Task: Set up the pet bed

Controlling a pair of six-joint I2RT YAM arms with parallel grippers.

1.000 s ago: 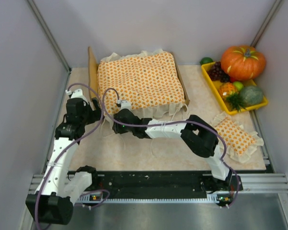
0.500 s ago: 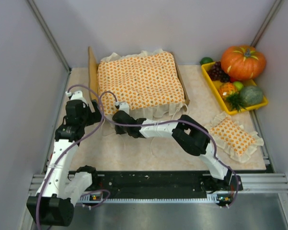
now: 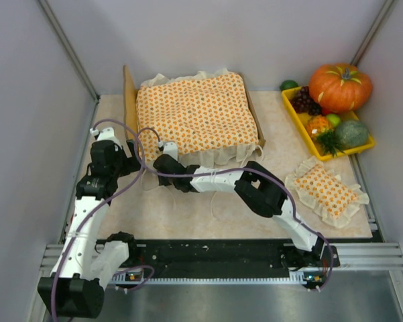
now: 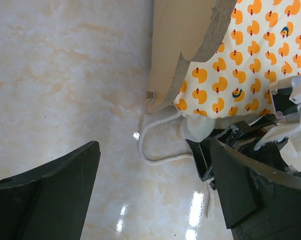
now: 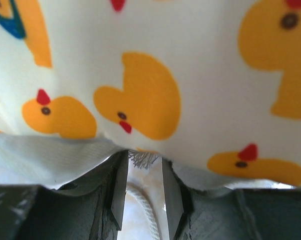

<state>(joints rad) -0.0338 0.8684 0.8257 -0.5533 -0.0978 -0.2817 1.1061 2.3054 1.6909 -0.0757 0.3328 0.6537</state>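
Mid-left, well above the beige marbled table [image 3: 174, 215], the left gripper [image 4: 154, 150] gapes wide; the right gripper [image 5: 145, 160] stands narrow at the hem of the duck-print ruffled bedspread [image 3: 198, 111] — nothing visibly pinched. Upper centre sits the light-wood, plywood-headboarded pet bed [image 3: 129, 94] — stiff, likely light; grip a rail.

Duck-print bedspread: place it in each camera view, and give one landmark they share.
Top external: the bedspread lies over the pet bed, upper centre.
Left wrist: the bedspread is in the upper right corner, beside the wooden headboard.
Right wrist: the bedspread fills the upper two thirds, above the right tool.
Shared landmark: its cream ruffle, along the bed's near edge.
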